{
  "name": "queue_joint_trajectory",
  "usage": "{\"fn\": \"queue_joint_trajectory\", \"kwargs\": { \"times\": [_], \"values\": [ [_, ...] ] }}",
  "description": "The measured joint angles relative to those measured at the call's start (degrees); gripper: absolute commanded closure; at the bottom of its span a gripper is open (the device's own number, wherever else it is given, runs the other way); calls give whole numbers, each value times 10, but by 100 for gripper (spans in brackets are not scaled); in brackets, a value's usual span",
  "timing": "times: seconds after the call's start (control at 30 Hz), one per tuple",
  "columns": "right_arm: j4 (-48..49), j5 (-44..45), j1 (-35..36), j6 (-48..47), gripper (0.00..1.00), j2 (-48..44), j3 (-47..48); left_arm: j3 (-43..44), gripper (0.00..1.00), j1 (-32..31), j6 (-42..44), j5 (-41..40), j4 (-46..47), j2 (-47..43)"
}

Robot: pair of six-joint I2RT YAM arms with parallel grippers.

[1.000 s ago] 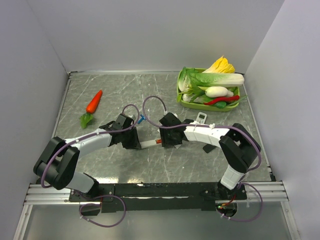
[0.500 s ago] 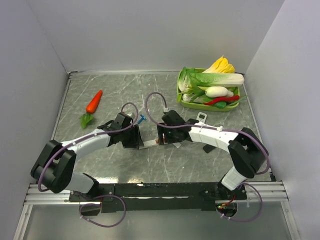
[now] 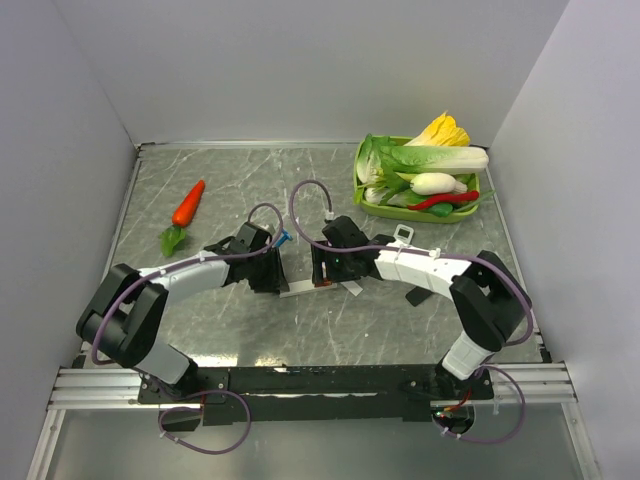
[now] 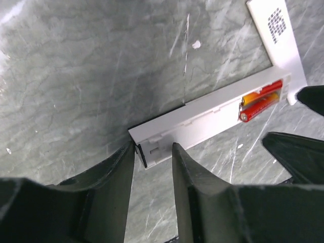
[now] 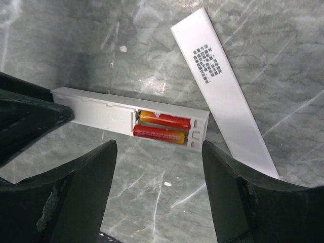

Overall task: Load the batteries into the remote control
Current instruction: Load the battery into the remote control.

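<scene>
The slim white remote control (image 4: 202,119) lies on the table with its back open. Two red-orange batteries (image 5: 161,127) sit side by side in its compartment and also show in the left wrist view (image 4: 259,101). My left gripper (image 4: 153,149) is partly open and closing at the remote's plain end, one fingertip (image 4: 178,154) by its short end face. My right gripper (image 5: 158,147) is open and empty, just above the battery end. The detached white back cover (image 5: 223,86) lies on the table, angled beside that end. In the top view the remote (image 3: 300,289) lies between the left gripper (image 3: 274,278) and the right gripper (image 3: 325,275).
A green tray (image 3: 360,192) of vegetables stands at the back right. A toy carrot (image 3: 188,204) lies at the back left. A small blue piece (image 3: 284,238) lies behind the left gripper. A shorter white remote (image 3: 402,235) lies behind the right arm.
My left gripper has stayed at the remote's plain end. My right gripper has drawn slightly back. The remote has stayed on the table between them.
</scene>
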Motion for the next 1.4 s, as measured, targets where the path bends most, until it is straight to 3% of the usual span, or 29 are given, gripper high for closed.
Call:
{"fn": "queue_joint_trajectory", "kwargs": {
  "times": [0.67, 0.97, 1.4],
  "values": [
    [-6, 7, 0, 0, 30, 34, 0, 0, 69, 0, 0, 2, 16, 4],
    [-8, 19, -2, 2, 44, 37, 0, 0, 72, 0, -1, 2, 16, 3],
    [-27, -21, -21, -14, 44, 57, 21, -2, 73, 0, -2, 4, 23, 3]
  ]
}}
